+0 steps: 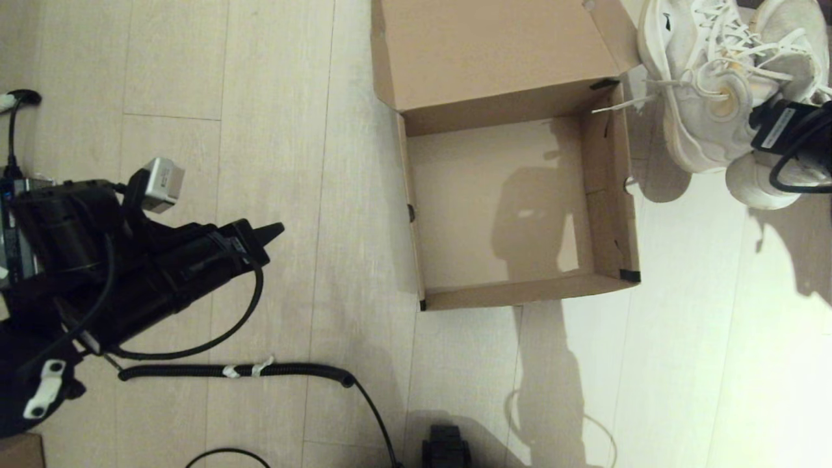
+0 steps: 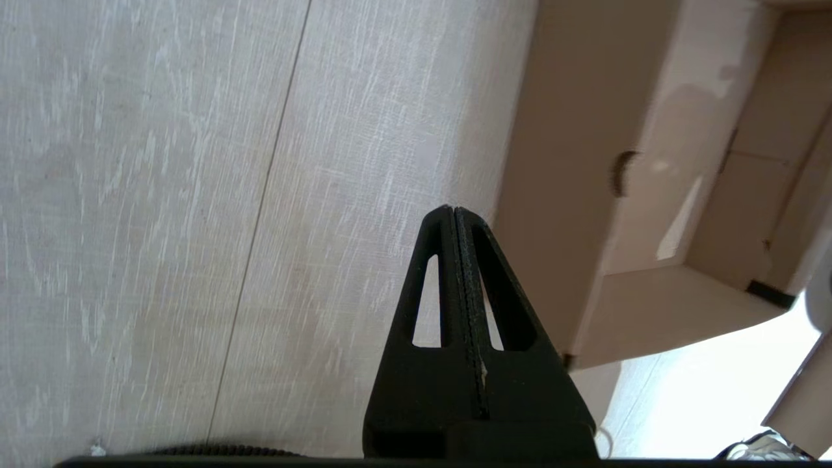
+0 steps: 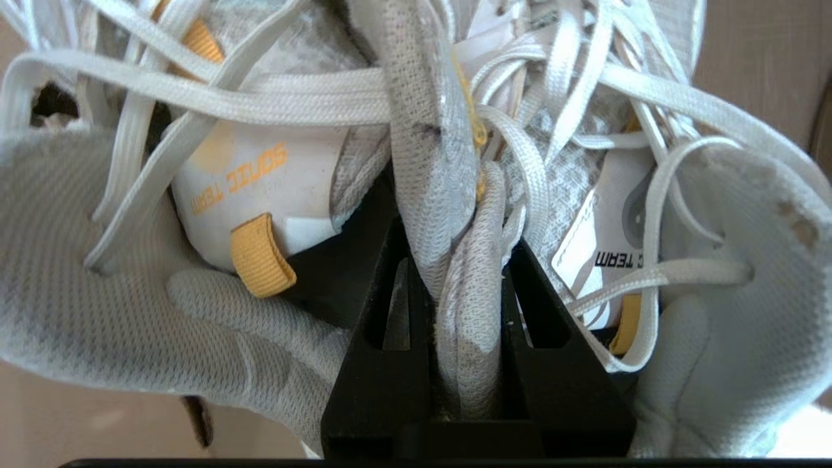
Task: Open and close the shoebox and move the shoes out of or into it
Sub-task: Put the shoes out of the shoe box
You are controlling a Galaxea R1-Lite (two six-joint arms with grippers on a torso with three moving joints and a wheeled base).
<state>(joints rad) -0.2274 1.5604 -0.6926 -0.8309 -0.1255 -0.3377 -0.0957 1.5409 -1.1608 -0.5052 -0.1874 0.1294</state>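
The brown shoebox (image 1: 520, 290) lies open on the floor with nothing inside, and its lid (image 1: 494, 45) is folded back on the far side. Both white shoes (image 1: 692, 97) hang together just past the box's right far corner, their shadows falling apart from them on the floor. My right gripper (image 1: 773, 127) is shut on the shoes: in the right wrist view its jaws (image 3: 455, 221) pinch the two inner collars (image 3: 468, 305) pressed together, with laces around them. My left gripper (image 1: 276, 231) is parked to the left of the box, shut and holding nothing (image 2: 453, 211). The box's left wall (image 2: 565, 195) shows beside it.
A coiled black cable (image 1: 234, 370) and thinner cords lie on the pale plank floor near my left arm. A small black part (image 1: 445, 448) sits at the near edge, and a cardboard corner (image 1: 19, 452) is at the near left.
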